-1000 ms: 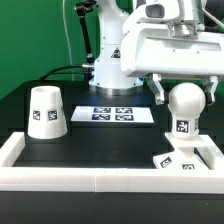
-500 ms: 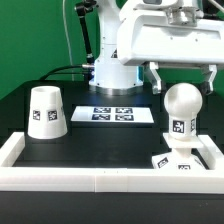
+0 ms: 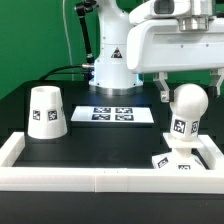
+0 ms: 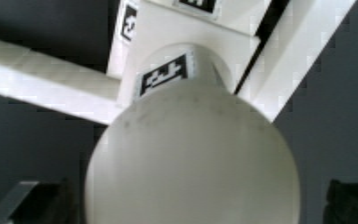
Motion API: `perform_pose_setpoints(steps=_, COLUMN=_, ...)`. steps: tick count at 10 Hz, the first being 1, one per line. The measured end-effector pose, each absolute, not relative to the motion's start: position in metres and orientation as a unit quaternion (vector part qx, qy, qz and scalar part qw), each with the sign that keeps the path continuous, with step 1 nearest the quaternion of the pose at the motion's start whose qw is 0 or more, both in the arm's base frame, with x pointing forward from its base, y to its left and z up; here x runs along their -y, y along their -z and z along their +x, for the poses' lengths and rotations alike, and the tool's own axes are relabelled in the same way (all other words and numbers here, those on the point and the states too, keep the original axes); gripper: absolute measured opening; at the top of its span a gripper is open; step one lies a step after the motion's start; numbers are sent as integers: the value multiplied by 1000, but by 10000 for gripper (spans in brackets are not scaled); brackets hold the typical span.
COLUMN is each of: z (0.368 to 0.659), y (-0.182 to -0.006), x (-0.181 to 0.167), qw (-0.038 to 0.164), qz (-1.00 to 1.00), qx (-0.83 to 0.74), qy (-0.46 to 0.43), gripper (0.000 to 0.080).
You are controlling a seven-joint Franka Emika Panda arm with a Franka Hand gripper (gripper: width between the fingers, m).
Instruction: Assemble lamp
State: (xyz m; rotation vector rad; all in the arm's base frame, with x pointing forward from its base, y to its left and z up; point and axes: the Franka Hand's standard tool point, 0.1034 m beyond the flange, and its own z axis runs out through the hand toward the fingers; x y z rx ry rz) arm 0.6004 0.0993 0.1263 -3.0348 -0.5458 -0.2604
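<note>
- The gripper (image 3: pixel 190 93) hangs in the upper right of the exterior view with its jaws spread wide and nothing clamped. One dark finger (image 3: pixel 162 92) shows on the exterior view's left of the bulb's head, with no clear gap between them. The other finger sits at the frame's right edge.
- In the wrist view the fingertips (image 4: pixel 30 203) stand far apart, one on each side of the bulb's rounded head, which fills the space between them.
- The bulb (image 3: pixel 186 104) stands roughly upright in the right part of the exterior view, round head up and tagged neck down.
- Its neck meets the base (image 3: pixel 176 159), which lies in the lower right corner against the white rail (image 3: pixel 90 178). How firmly the bulb is seated cannot be told.
- The marker board (image 3: pixel 118 114) lies flat on the black table (image 3: pixel 100 145) at mid-frame, to the exterior view's left of the bulb.
- The shade (image 3: pixel 46 110) stands wide end down at the left of the frame, well apart from the other parts.
</note>
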Motion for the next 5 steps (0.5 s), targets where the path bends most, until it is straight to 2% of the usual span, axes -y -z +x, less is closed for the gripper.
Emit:
perform_pose_setpoints(steps=1, z=602, y=-126, x=-100, qw=25, qz=-982, qx=181, qy=55, gripper=699)
perform_pose_setpoints(steps=5, z=609, y=-119, x=-92, qw=23, qz=-979, qx=193, qy=56, gripper=699)
